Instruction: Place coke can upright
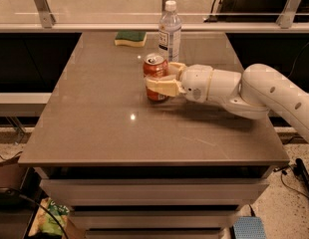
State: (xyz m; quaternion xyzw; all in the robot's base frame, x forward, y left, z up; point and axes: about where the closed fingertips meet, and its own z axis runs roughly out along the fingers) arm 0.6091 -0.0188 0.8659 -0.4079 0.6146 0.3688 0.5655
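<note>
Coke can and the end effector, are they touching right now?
Touching. The camera view shows the end effector opening around the coke can, its near finger lying across the can's front with no gap.

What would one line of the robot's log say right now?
gripper: over middle of table, fingers opening around coke can | can: upright | behind it: water bottle, sponge

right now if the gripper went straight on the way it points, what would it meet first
The coke can, already inside the gripper, which points toward the picture's left. Beyond it, only bare table shows.
</note>
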